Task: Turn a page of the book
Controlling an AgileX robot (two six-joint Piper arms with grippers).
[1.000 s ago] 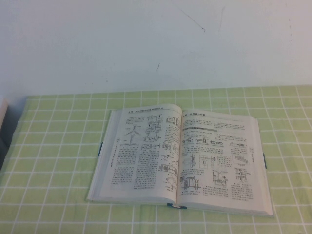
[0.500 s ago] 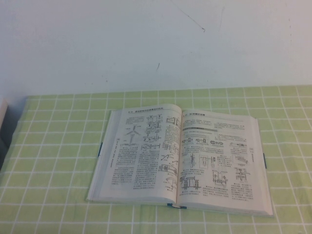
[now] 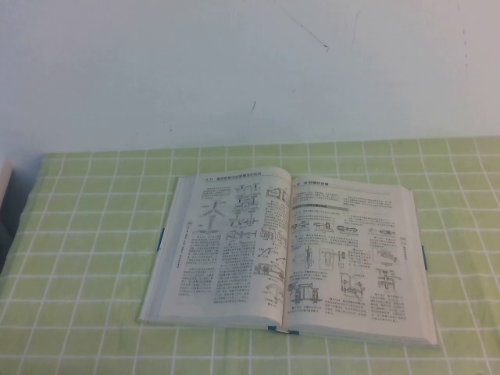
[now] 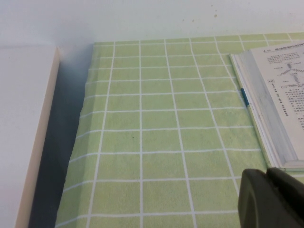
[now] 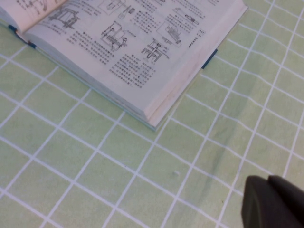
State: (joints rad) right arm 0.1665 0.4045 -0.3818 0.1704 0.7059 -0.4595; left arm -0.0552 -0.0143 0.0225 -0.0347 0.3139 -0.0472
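The book (image 3: pixel 289 258) lies open and flat in the middle of the green checked tablecloth (image 3: pixel 86 234). Both open faces are densely printed with line drawings and text. No leaf is lifted, and the page with the mostly blank face does not show. Neither arm appears in the high view. My left gripper (image 4: pixel 267 172) is shut and empty, low over the cloth just off the book's left near corner (image 4: pixel 280 95). My right gripper (image 5: pixel 269 179) is shut and empty, over the cloth off the book's right near corner (image 5: pixel 128 47).
A white box-like object (image 4: pixel 23 118) stands beyond the cloth's left edge, across a dark gap; a sliver of it shows at the left border of the high view (image 3: pixel 4 183). A white wall (image 3: pixel 250 70) closes the back of the table.
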